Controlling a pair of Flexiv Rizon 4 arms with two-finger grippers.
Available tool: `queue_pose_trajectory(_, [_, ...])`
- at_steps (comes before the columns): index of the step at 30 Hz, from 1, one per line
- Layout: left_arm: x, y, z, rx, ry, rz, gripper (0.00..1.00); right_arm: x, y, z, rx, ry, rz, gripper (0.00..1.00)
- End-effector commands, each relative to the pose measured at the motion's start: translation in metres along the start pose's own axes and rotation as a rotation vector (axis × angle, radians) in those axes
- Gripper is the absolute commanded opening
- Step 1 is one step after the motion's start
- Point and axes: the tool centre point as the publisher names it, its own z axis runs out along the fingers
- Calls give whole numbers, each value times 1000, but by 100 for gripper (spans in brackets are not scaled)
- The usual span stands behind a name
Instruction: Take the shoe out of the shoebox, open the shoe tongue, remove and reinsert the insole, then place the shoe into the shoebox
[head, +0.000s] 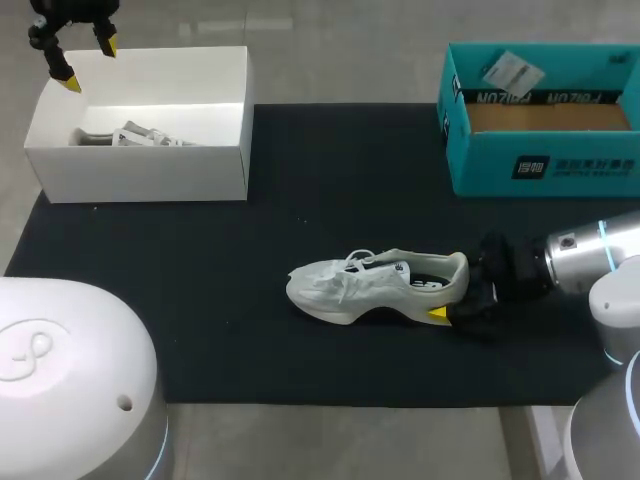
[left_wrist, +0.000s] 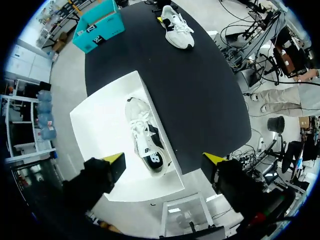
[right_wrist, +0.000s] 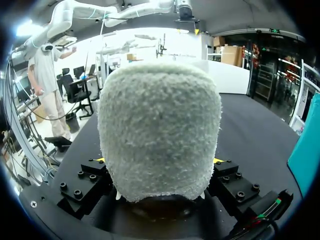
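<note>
Two shoes were on show, and ours, the shoe (head: 370, 290), was out on the black mat (head: 200, 300). It stood upright on its sole about mid-mat, well apart from the white shoebox (head: 150, 175) at the far left corner. We had our right fingers (head: 437, 314) closed on its heel, one from each side, and the heel filled the right wrist view. Our left fingers (head: 66, 76) hung spread wide and empty above the white shoebox, where a second shoe (head: 135, 135) lay inside. A teal box (head: 540, 165) sat at the far right.

We judged the lift-out done and the tongue step in hand: heel pinned, tongue not yet opened as far as we could tell. The next move, we reckoned, called for the left arm to cross from the box, drop onto the laces and pinch the tongue up and forward against the right's hold.

The shoe's long axis ran side to side across the mat. Its toe pointed to our left, its heel to our right toward the right arm, and its opening faced up.
</note>
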Motion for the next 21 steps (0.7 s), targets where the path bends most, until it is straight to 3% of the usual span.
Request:
queue_pose_trajectory(1, [3, -11, 3, -8, -1, -25, 100, 0, -2, 4, 2, -2, 0, 0])
queue_pose_trajectory(3, [-1, -29, 5, 3, 52, -157, 100, 0, -2, 4, 2, -2, 0, 0])
queue_pose_trajectory(6, [0, -58, 6, 37, 46, -326, 100, 0, -2, 4, 2, -2, 0, 0])
queue_pose_trajectory(7, [2, -68, 6, 93, 94, -392, 100, 0, -2, 4, 2, -2, 0, 0])
queue_pose_trajectory(10, [7, -100, 10, 49, 73, -571, 100, 0, -2, 4, 2, -2, 0, 0])
queue_pose_trajectory(11, [8, -108, 9, 113, 110, -622, 100, 0, -2, 4, 2, -2, 0, 0])
queue_pose_trajectory(12, [8, -115, 8, 119, 108, -663, 100, 0, -2, 4, 2, -2, 0, 0])
queue_pose_trajectory(13, [10, -125, 8, 68, 69, -717, 100, 0, -2, 4, 2, -2, 0, 0])
queue_pose_trajectory(21, [14, -170, 18, 20, -7, -1194, 100, 0, -2, 4, 2, -2, 0, 0])
